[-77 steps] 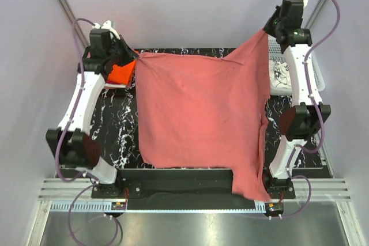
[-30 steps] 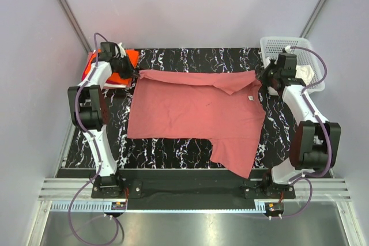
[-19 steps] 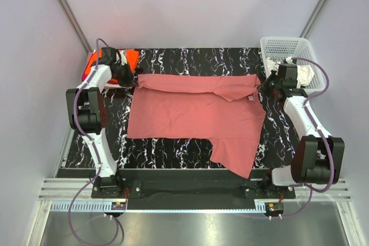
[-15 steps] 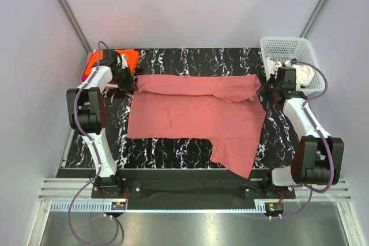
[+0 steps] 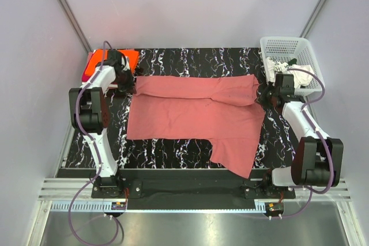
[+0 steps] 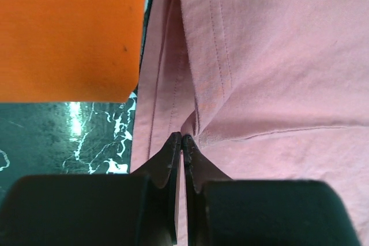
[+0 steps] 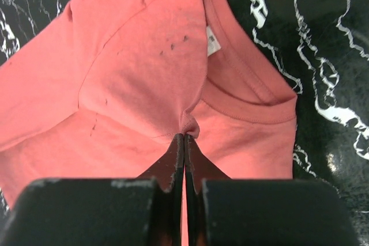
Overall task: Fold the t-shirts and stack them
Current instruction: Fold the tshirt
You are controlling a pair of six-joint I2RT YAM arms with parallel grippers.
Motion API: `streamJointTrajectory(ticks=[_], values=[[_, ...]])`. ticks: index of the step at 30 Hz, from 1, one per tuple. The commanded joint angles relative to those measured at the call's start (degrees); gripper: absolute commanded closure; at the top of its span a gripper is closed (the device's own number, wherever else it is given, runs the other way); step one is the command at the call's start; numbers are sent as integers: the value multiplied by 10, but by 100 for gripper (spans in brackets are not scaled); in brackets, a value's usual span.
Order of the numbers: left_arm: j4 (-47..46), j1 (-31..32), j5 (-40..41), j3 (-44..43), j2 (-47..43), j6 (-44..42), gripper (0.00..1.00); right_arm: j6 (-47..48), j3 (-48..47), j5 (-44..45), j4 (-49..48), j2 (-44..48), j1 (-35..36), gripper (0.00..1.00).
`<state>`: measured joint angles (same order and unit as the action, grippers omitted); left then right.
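The dusty rose-red t-shirt (image 5: 196, 116) lies spread on the black marbled table, its far part folded toward me, one sleeve hanging near the front edge. My left gripper (image 5: 130, 86) is shut on the shirt's left edge; the pinched hem shows in the left wrist view (image 6: 182, 136). My right gripper (image 5: 260, 97) is shut on the folded edge near the collar, which shows in the right wrist view (image 7: 184, 135). An orange t-shirt (image 5: 109, 61) lies folded at the far left, also in the left wrist view (image 6: 69, 33). A white printed t-shirt (image 5: 282, 64) sits in the basket.
A white mesh basket (image 5: 302, 47) stands at the far right corner of the table (image 5: 196, 59). A magenta edge (image 5: 85, 74) shows under the orange shirt. Grey walls close in on both sides.
Both grippers lowered the lifted shirt onto the table and drew its far edge toward me, making a fold. In the last half second they moved a little further toward me.
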<state>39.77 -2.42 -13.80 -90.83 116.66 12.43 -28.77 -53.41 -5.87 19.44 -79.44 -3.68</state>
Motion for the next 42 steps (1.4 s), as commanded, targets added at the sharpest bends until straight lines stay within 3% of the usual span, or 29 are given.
streamJointTrajectory(ticks=[1,4,8,12,15,17,21,22,26,27,30,34,37,42], values=[[-8,3,53,-42,3,-5,95,-4,15,-29,-5,33,-2,100],[-18,2,62,-51,9,5,94,-10,31,-36,-5,32,-2,100],[-17,3,28,-51,19,-1,87,-30,64,-65,-16,29,-2,100],[-8,3,51,-32,0,4,80,-44,83,-76,-27,28,-2,100],[8,8,40,-37,-17,1,78,-54,88,-34,-20,34,-2,89],[14,21,45,-34,-41,-6,76,-60,75,-3,14,39,-2,74],[13,70,4,-31,-71,0,69,-59,44,23,61,64,0,66],[12,77,-37,-36,-74,1,69,-61,42,22,68,77,3,65],[4,94,-95,-40,-76,43,69,-90,49,9,60,85,34,62],[-8,94,-102,-37,-76,51,68,-108,65,9,53,86,75,56],[-21,94,-120,-22,-79,71,67,-175,129,42,-39,101,140,46],[-50,95,-132,26,-109,88,67,-257,198,51,-209,106,161,40],[-86,97,-141,79,-153,93,65,-256,241,54,-303,103,162,32],[-120,101,-146,124,-207,98,64,-237,294,55,-381,104,163,29]])
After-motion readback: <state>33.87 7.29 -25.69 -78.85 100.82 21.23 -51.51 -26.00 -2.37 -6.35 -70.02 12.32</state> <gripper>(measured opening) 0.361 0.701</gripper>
